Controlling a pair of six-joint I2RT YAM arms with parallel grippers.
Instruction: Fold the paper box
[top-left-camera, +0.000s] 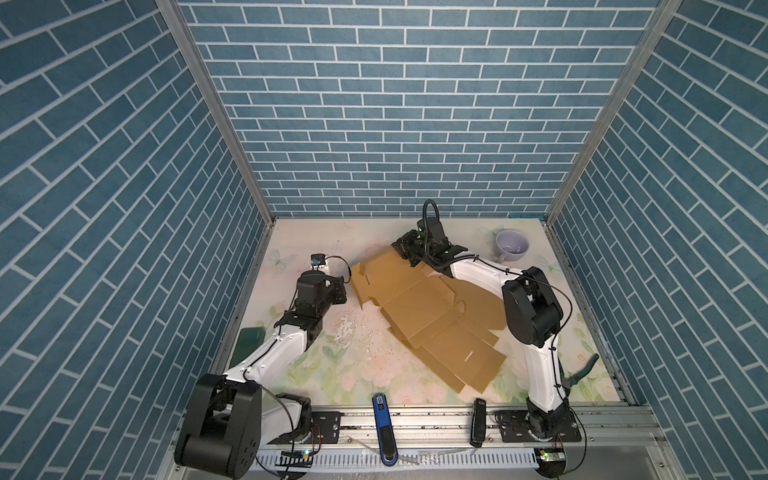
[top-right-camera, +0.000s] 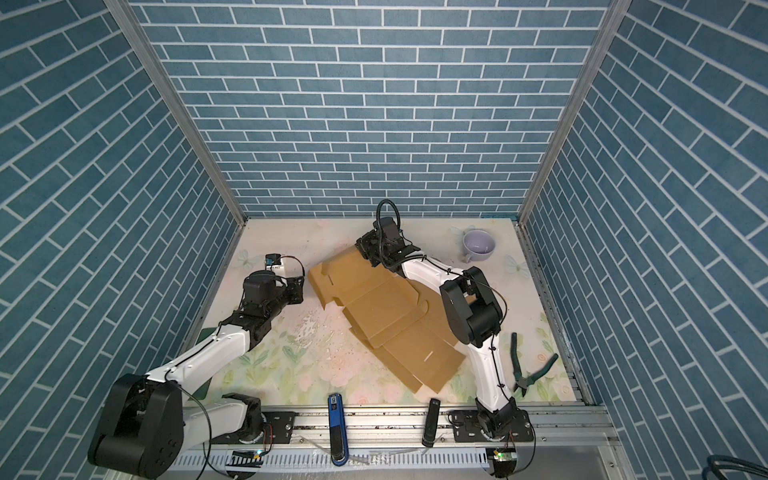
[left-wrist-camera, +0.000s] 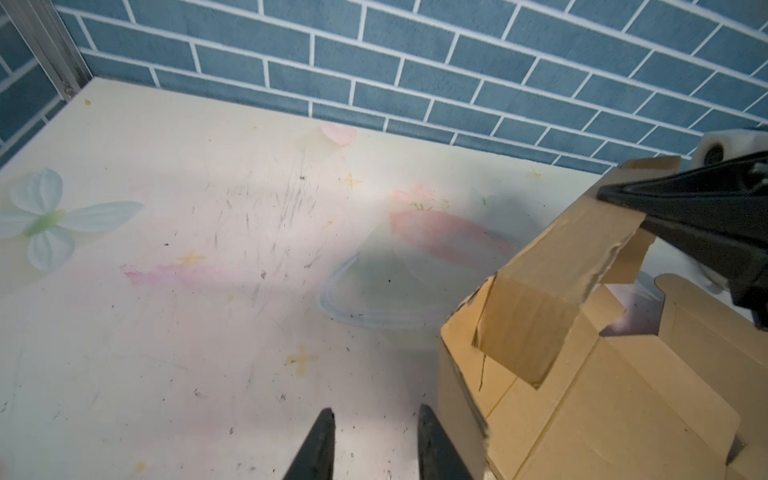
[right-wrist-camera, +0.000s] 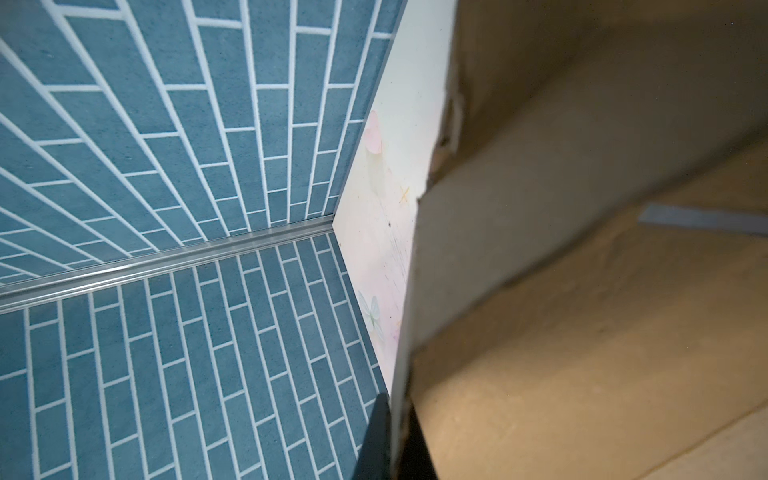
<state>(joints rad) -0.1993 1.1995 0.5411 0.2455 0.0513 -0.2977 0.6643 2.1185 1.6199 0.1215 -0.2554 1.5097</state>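
The right fingers clamped the paper box's far flap raised for folding; the left fingers hovered apart, empty.

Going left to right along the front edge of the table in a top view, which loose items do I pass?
Blue-and-black stapler-like tool → slim black bar-shaped device → green-handled pliers.
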